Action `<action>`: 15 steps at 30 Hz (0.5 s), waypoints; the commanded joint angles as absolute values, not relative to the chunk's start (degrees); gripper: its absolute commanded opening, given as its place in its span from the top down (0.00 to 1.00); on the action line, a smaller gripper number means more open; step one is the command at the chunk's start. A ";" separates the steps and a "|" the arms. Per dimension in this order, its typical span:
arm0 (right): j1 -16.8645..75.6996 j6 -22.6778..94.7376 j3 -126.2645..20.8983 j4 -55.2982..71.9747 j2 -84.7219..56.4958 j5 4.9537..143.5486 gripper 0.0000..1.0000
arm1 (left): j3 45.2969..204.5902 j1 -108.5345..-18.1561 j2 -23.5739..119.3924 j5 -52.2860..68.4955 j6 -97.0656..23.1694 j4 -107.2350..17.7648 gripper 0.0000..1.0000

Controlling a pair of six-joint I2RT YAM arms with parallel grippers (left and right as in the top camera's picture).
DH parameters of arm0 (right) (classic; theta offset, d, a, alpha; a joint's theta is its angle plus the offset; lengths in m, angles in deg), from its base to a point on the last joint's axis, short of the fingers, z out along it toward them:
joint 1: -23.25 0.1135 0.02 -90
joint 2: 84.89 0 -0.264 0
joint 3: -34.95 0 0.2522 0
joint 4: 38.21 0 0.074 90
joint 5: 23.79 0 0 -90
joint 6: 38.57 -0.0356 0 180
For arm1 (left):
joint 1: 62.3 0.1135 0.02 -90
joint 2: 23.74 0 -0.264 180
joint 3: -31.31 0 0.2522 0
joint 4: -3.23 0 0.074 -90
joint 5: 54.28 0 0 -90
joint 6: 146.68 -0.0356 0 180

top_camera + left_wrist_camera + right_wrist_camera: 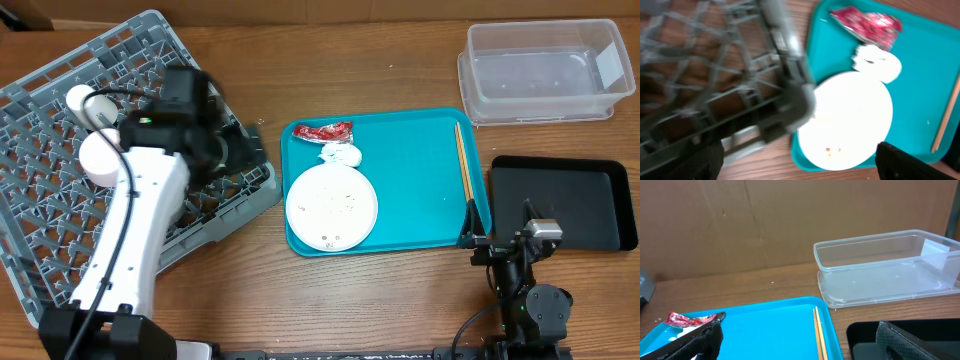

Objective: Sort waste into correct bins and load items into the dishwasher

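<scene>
The grey dish rack [60,230] sits at the left with a small white cup [78,98] and a small white bowl [98,158] in it. My left gripper [245,152] hangs over the rack's right corner [790,95], open and empty [800,167]. On the teal tray [420,190] lie the red wrapper [325,132] [867,22], the white tissue [340,154] [880,62], the large white plate [331,207] [850,120] with crumbs [832,149], and the chopsticks [464,160] [818,335]. My right gripper [498,225] [800,347] is open and empty at the tray's right edge. No grey bowl is in view.
The clear plastic tub [545,70] [890,265] stands at the back right. The shallow black tray [565,200] [865,340] lies in front of it, right of the teal tray. Bare wooden table [400,60] lies behind the teal tray.
</scene>
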State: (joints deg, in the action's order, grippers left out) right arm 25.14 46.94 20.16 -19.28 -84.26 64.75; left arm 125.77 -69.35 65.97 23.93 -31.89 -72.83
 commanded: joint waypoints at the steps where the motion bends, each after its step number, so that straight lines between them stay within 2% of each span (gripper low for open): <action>1: 25.01 46.72 20.75 -19.69 -84.72 64.84 0.00 | 125.77 -74.63 68.90 26.99 -31.19 -71.56 0.01; 5: 25.01 46.72 20.75 -19.69 -84.72 64.84 0.00 | 125.77 -79.09 72.66 35.08 -27.95 -71.56 0.04; 10: 25.01 46.72 20.75 -19.69 -84.72 64.84 0.01 | 125.77 -81.69 77.27 36.37 -28.43 -71.08 0.11; 11: 25.01 46.72 20.75 -19.69 -84.72 64.84 0.00 | 125.77 -81.87 78.02 36.37 -28.43 -71.08 0.15; 15: 24.99 46.72 20.75 -19.69 -84.72 64.84 0.00 | 125.77 -82.31 81.03 36.34 -28.43 -71.32 0.43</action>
State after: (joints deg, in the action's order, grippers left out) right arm 25.17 46.96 20.16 -19.32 -84.26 64.73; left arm 125.77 -81.83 78.89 35.05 -28.65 -71.15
